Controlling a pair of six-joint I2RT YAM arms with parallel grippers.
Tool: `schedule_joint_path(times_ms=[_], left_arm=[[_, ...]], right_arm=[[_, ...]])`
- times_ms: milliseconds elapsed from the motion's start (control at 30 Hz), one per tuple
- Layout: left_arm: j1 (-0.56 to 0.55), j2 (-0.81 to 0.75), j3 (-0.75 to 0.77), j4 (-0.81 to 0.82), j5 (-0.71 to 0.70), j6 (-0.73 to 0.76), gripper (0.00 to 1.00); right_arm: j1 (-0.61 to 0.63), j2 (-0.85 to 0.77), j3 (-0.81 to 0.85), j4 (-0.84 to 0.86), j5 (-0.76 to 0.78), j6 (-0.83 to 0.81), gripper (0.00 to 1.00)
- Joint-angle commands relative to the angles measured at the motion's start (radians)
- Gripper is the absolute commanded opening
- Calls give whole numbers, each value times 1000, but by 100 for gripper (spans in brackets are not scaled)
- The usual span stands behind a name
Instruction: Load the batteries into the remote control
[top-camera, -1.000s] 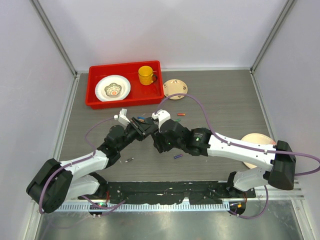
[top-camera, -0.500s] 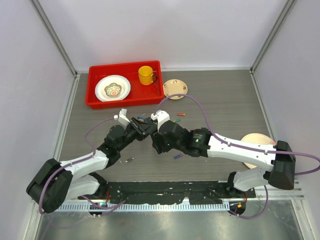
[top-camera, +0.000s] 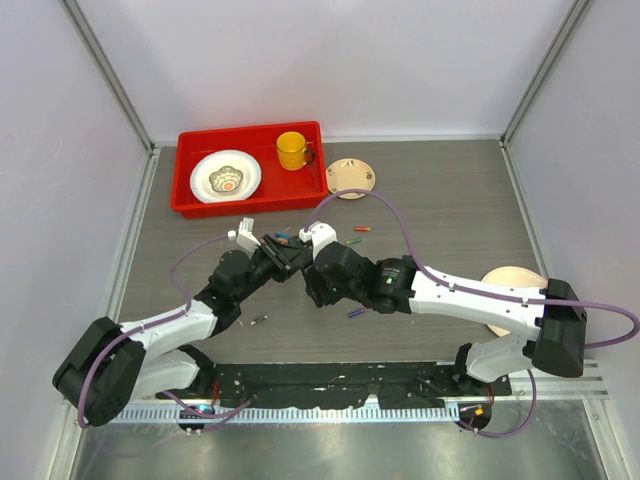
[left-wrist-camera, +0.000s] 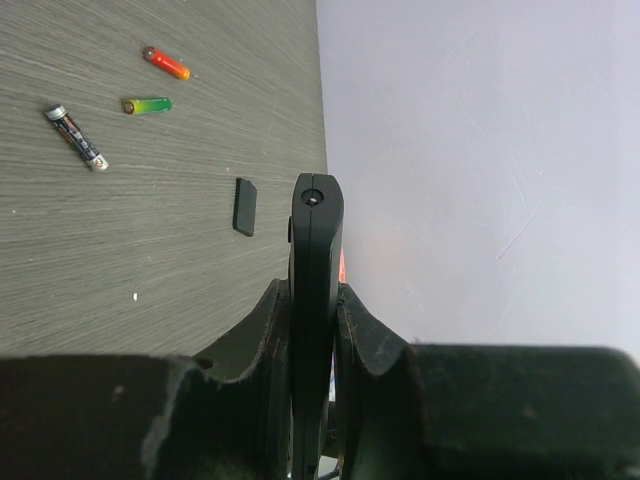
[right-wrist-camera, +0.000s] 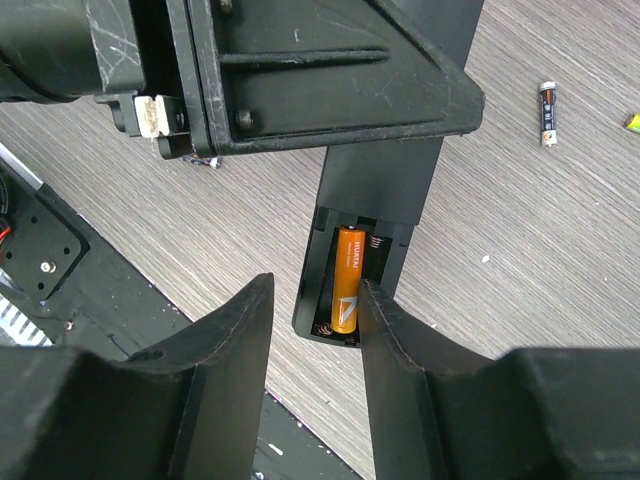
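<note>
Remote sits clamped in the left claw, jaws squeezed tight on its two flat faces, so the left wrist cam sees it edge-on, like a thin black blade. From the right wrist cam the remote sticks out from under that claw with its back open. One orange cell lies lengthwise in the bay, on the left-hand side, and the slot beside it looks bare (hard to be sure, it's dark in there).

Right claw hovers over that open end with its fingers apart. They straddle the bay and grip nothing that I can see, and the orange cell shows in the gap between them.

Loose stuff on the worktop:
- a red-orange cell, a green cell and a black cell close together, past the remote's tip
- the little black cover lying flat, just beside the remote's tip
- a blue cell under the right arm
- one more dark cell near the left arm

Further back there's a red tray holding a white plate and a yellow mug. A wooden saucer sits just right of the tray.
</note>
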Motion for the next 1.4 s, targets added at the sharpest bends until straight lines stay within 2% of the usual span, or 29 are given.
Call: schedule_joint_path(times_ms=[0,367,533,667,1000,1267,1333,1367], left_arm=[[-6,-29,45,59,-14,-12,0],[-6,-39,39,62,-22,-15,0],[-6,-43,36,61,-37,-15,0],[-9,-46,36,58,-51,-15,0],[-15,-54,34,58,-57,-16,0],[-15,-54,30,56,-62,-16,0],[-17,-52,28,58,-62,-16,0],[-15,-52,26,62,-60,-16,0]], right_arm=[[6,15,35,10,3,10,43],[8,27,39,11,0,20,36],[11,33,46,10,0,26,42],[14,48,56,1,9,25,43],[15,71,65,-12,26,31,29],[15,70,70,-13,32,34,27],[15,72,72,-12,31,34,27],[15,72,75,-13,32,39,33]])
